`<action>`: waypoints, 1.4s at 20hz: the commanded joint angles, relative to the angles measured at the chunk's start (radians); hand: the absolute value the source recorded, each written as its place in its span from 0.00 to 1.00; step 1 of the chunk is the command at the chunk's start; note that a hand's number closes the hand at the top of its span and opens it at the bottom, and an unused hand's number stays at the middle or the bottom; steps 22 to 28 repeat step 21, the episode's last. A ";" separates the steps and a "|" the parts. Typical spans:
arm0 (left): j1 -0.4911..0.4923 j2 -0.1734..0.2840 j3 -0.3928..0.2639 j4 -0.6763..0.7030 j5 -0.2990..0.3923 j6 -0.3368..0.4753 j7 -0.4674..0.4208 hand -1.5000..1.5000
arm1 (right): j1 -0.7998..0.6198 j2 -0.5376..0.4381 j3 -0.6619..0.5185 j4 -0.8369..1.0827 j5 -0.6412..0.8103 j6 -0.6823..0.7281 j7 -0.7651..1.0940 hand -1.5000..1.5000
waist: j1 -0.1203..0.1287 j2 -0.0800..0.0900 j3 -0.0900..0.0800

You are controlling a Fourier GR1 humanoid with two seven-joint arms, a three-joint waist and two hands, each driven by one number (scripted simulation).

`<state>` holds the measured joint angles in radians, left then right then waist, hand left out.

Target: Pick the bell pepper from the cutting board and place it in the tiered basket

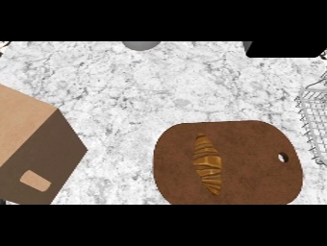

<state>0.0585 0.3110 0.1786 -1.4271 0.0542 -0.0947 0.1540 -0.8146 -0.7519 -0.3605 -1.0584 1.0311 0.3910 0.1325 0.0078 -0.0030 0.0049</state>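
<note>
A brown rounded cutting board (258, 163) with a small hole near its right edge lies on the marble counter, low and right of centre. On it lies a long orange-yellow ridged item (207, 162), narrow and pointed at both ends; it looks more like a croissant than a bell pepper. The wire tiered basket (324, 122) stands at the right edge, partly cut off by the frame. Neither hand shows in the head view.
A large brown cardboard box (20, 144) takes up the left side. A grey round object (141, 45) peeks in at the top edge, and a black shape (287, 49) sits at the top right. White marble counter (145, 96) spreads between them.
</note>
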 commanded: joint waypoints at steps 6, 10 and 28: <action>0.011 0.004 0.020 0.034 -0.004 -0.001 0.001 0.50 | -0.076 -0.064 -0.260 -0.059 -0.172 0.049 0.166 0.00 | -0.024 -0.004 -0.005; 0.038 -0.006 0.013 -0.038 0.003 0.005 0.040 0.50 | -0.060 -0.150 -0.438 0.023 -0.284 0.119 0.190 0.00 | -0.029 -0.006 -0.003; 0.057 -0.010 0.029 0.009 -0.006 -0.004 -0.023 0.50 | 0.156 -0.300 -0.895 0.105 -0.634 0.391 0.082 0.00 | -0.048 -0.005 -0.003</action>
